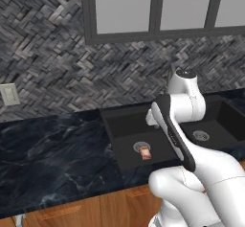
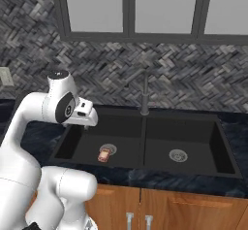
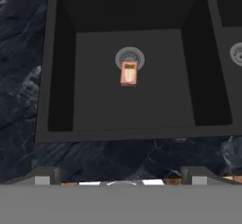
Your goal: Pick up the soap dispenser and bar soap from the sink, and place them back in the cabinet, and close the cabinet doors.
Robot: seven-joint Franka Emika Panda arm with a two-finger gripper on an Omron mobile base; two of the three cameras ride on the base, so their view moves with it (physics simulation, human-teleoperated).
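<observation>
The bar soap [image 3: 128, 73], a small reddish-brown rectangular block with a paler face, lies flat on the floor of the left basin of the matte black double-basin sink [image 3: 61, 67], its far end overlapping the edge of that basin's round silver drain [image 3: 129, 57]. From the left base camera the same block [image 1: 145, 153] sits just in front of the drain ring, and from the right base camera it [image 2: 103, 155] rests beside the drain toward the near wall. The left basin holds the soap alone; the right basin [image 2: 193, 146] holds just its own round silver drain [image 2: 178, 155], and a dark divider wall runs between the two. A slim dark faucet [image 2: 145, 95] stands upright at the back rim, in line with that divider. My gripper [image 3: 120, 178] hangs above the near edge of the sink, well apart from the soap, its fingers spread wide with nothing between them; they and the grey gripper body show at the bottom of the hand camera. Around the sink runs a dark marbled stone counter [image 1: 52, 159], with warm-brown wooden lower cabinet fronts [image 2: 169, 207] beneath it. Behind it a grey herringbone tile wall [image 1: 52, 49] carries a pale wall outlet [image 1: 10, 95] at the left, and grey-framed cabinet doors [image 2: 164, 6] sit above.
</observation>
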